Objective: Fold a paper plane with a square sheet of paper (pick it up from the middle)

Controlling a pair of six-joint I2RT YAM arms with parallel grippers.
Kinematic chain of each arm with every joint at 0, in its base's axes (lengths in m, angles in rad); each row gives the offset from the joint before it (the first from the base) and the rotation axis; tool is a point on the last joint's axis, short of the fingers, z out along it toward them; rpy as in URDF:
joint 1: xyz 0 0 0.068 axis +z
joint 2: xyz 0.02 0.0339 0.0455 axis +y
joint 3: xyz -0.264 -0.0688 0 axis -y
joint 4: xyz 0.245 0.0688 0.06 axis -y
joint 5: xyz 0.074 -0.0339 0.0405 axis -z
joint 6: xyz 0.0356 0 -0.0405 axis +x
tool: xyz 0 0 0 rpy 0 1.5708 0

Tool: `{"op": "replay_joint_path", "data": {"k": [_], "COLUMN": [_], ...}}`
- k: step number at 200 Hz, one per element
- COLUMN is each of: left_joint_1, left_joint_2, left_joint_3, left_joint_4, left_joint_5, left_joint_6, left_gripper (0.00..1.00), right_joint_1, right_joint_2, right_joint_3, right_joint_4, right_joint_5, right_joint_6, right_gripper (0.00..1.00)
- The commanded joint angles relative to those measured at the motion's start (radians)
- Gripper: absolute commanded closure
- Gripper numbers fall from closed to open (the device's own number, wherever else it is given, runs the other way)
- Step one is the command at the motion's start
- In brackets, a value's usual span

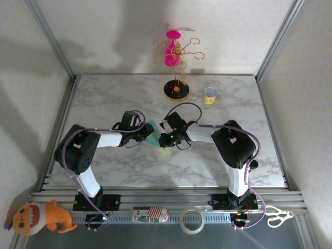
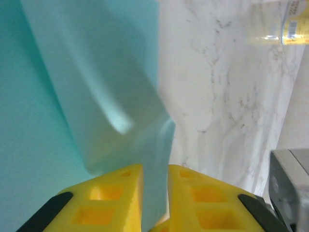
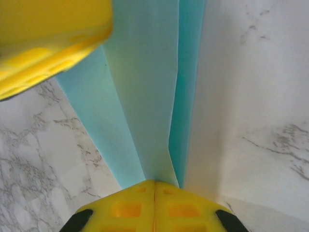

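My right gripper holds the sheet of paper.
My right gripper is closed tight on it; my left gripper is part open at it.

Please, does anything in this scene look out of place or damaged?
Nothing looks spilled or damaged. The teal paper, partly folded, is pinched by the right gripper, with the left gripper part open at it. One small oddity: scissors and an orange plush toy lie by the front rail, away from the work.

Looked down from above and behind onto tabletop; from each wrist, looked close-up at same teal paper.
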Motion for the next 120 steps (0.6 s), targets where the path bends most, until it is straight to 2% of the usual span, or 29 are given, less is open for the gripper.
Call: {"op": "replay_joint_path", "data": {"k": [1, 39, 88, 120], "left_joint_1": [-0.026, -0.075, -0.082, -0.080], "left_joint_2": [-0.051, -0.022, 0.056, 0.087], "left_joint_3": [-0.009, -0.005, 0.028, 0.066], "left_joint_4": [-0.038, -0.044, -0.063, -0.128], "left_joint_5": [-0.003, -0.004, -0.002, -0.062], "left_joint_6": [0.112, 0.161, 0.189, 0.207], "left_gripper": [0.82, 0.86, 0.87, 0.87], "right_joint_1": [0.005, 0.005, 0.002, 0.002], "right_joint_2": [0.001, 0.005, 0.014, 0.028], "right_joint_3": [-0.046, -0.042, -0.042, -0.043], "right_joint_4": [-0.150, -0.155, -0.150, -0.175], "right_joint_5": [0.056, 0.047, 0.042, 0.053], "right_joint_6": [-0.048, -0.056, -0.045, -0.064], "right_gripper": [0.91, 0.92, 0.92, 0.91]}}
